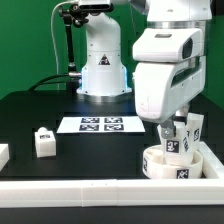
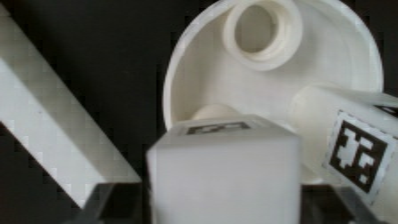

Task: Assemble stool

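Stool leg (image 2: 222, 165) | standing on seat (image 2: 210, 60) (round disc) | inside hand (image 2: 221, 206), jaws closed against its sides

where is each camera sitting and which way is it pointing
exterior view: off the arm, across the table from the arm's base, facing it over the marker board; shows the arm and the gripper down at the seat.
wrist view: on the wrist, looking along the fingers at a leg and the seat; only the fingers show.
shared: the seat and that leg.
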Available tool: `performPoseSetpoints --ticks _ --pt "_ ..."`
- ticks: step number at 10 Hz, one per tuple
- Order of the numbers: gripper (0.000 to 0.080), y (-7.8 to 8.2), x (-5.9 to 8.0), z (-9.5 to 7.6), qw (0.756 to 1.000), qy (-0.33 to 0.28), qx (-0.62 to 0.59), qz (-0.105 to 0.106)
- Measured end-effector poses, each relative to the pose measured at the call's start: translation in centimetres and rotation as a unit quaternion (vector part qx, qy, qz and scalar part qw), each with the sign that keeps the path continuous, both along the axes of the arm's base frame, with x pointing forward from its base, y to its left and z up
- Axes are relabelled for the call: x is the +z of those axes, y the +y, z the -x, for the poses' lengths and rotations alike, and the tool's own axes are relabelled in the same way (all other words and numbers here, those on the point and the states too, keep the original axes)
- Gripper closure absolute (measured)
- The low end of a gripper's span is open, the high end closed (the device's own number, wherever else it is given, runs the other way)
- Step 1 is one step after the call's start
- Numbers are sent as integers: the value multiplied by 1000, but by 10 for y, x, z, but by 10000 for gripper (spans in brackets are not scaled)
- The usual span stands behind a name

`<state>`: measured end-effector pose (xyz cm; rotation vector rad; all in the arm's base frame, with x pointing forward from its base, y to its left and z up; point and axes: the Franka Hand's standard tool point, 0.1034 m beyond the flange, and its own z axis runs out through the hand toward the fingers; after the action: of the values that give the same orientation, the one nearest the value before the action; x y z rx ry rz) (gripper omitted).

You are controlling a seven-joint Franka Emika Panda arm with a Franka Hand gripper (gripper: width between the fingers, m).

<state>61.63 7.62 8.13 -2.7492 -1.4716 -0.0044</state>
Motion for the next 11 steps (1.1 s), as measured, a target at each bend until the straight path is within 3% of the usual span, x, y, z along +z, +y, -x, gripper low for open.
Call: performPoseSetpoints --ticks 1,4,6,11 --pt "464 0 0 0 1000 0 0 0" --pt "464 -2 0 0 1000 3 -24 0" --pt "464 -5 -1 -2 994 10 -110 0" --pt "462 -3 0 -9 950 8 -311 -2"
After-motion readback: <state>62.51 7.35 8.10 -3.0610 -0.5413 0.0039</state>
